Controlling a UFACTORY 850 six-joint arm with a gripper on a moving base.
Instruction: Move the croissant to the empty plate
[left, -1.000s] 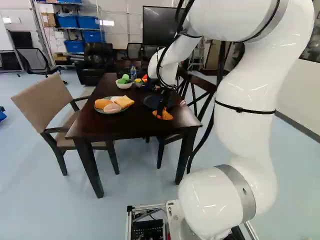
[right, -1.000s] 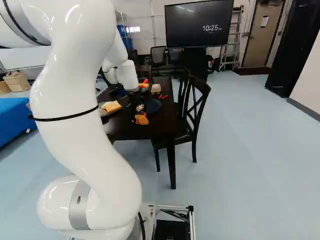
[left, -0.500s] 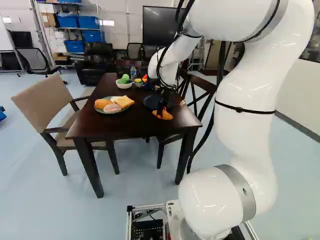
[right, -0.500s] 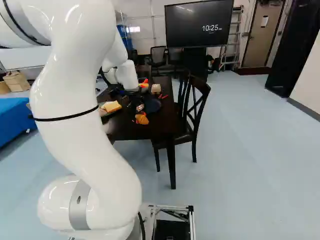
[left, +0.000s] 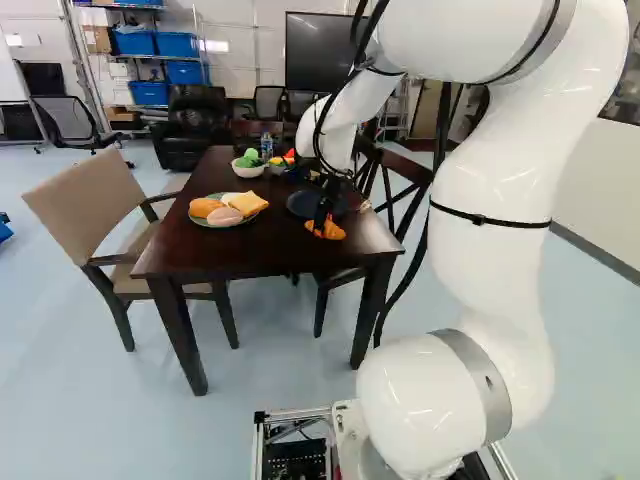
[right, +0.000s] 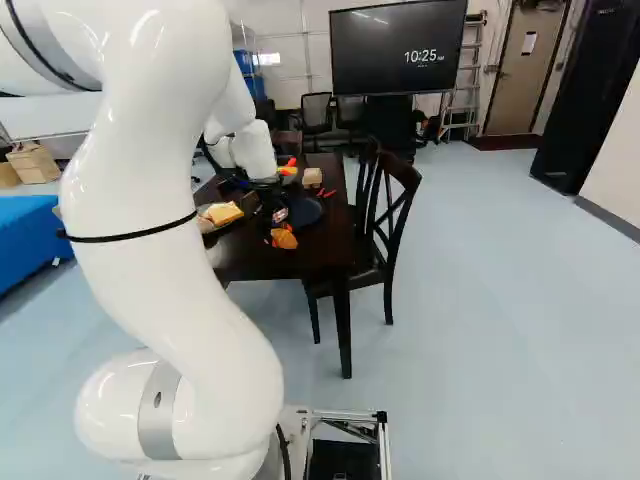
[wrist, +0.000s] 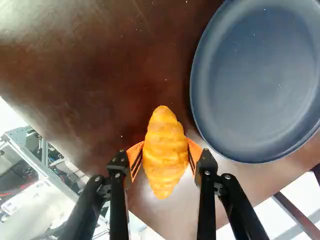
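In the left base view my gripper (left: 322, 222) is low over the near right corner of the table, at the croissant (left: 334, 231). Seen from the wrist, the gripper (wrist: 165, 148) has its orange pads pressed on both sides of the golden croissant (wrist: 164, 162), shut on its middle with both ends sticking out. Beside it lies the empty dark blue plate (wrist: 265, 75), close to one finger but apart from the croissant. Whether the croissant touches the table, I cannot tell.
Left of the blue plate, another plate (left: 222, 226) holds several foods, among them a bread slice (left: 248, 204). Farther back stand a white bowl (left: 248, 171) and a bottle (left: 266, 145). Chairs flank the dark table (left: 225, 257); one is beige (left: 95, 205), another dark (right: 390, 215).
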